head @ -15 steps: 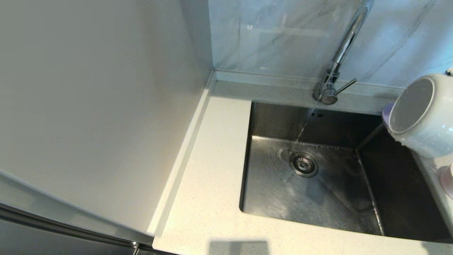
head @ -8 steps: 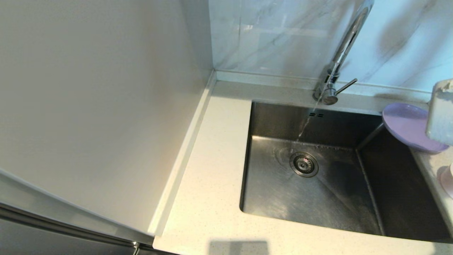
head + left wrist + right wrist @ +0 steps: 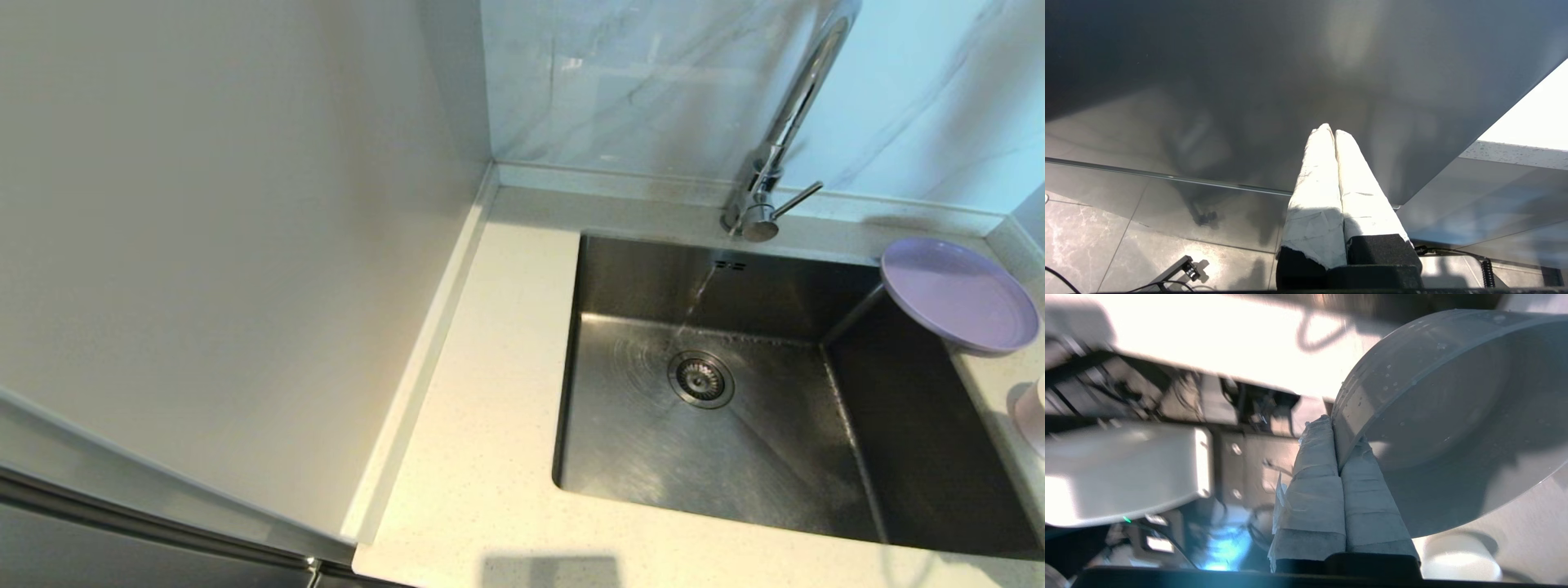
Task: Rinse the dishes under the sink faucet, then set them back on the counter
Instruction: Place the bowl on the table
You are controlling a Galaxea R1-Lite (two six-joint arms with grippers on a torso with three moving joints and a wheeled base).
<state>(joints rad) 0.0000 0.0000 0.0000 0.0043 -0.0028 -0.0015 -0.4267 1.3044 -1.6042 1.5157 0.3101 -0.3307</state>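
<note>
The right gripper (image 3: 1337, 428) pinches the rim of 1 bowl (image 3: 1453, 416), unseen from the head view; the left gripper (image 3: 1333, 132) is clenched on nothing.

- Pale marble-veined wall panel (image 3: 653, 82) behind the steel sink basin (image 3: 735, 425).
- Plain grey side panel (image 3: 204, 245) at the basin's left.
- Glossy marbled floor tiles (image 3: 1106, 245).

A: Setting is a kitchen. Evidence: steel sink basin (image 3: 718, 425) set into a speckled counter (image 3: 482, 457), chrome sink faucet (image 3: 788, 122) running water toward the drain (image 3: 700, 378).

B: Agreed. Marbled wall panel (image 3: 637, 82) behind; lilac plate (image 3: 959, 296) on the counter's right corner.
</note>
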